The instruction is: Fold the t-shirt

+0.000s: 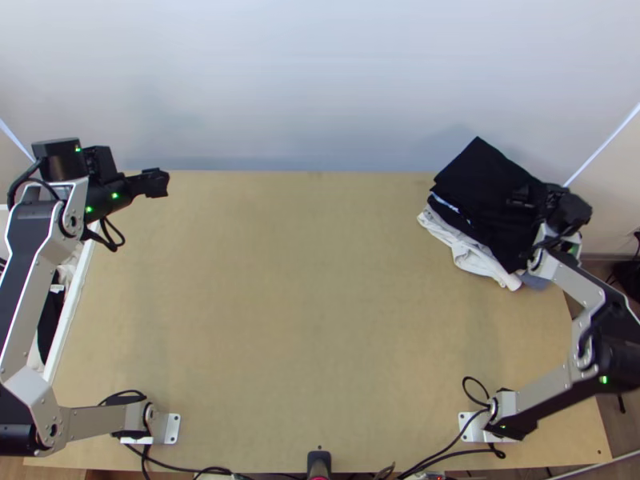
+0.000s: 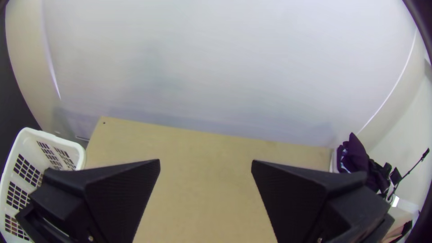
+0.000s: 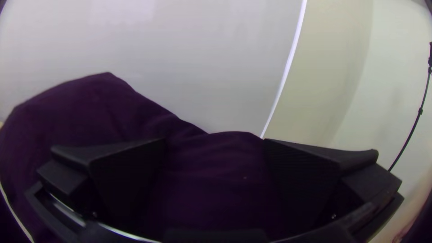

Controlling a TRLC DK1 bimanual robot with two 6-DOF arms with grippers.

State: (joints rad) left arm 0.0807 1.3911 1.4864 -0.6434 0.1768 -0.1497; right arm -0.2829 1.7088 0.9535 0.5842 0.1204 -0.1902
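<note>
In the top view a folded black cloth point(image 1: 480, 188) lies on top of a stack of clothes at the table's far right corner. My right gripper point(image 1: 520, 197) is over this black cloth. The right wrist view shows the right gripper point(image 3: 213, 144) open, its fingers wide apart above the dark cloth point(image 3: 99, 108). My left gripper point(image 1: 156, 182) hangs at the table's far left corner, away from the clothes. In the left wrist view the left gripper point(image 2: 205, 164) is open with nothing between its fingers, and the dark stack point(image 2: 355, 155) stands far off.
Under the black cloth lie white and light grey garments point(image 1: 472, 254). A white basket point(image 2: 76, 155) with clothes in it stands beside the table's left edge. Bare wood point(image 1: 312, 288) stretches between the arms. A pale wall point(image 1: 312, 80) rises behind the table.
</note>
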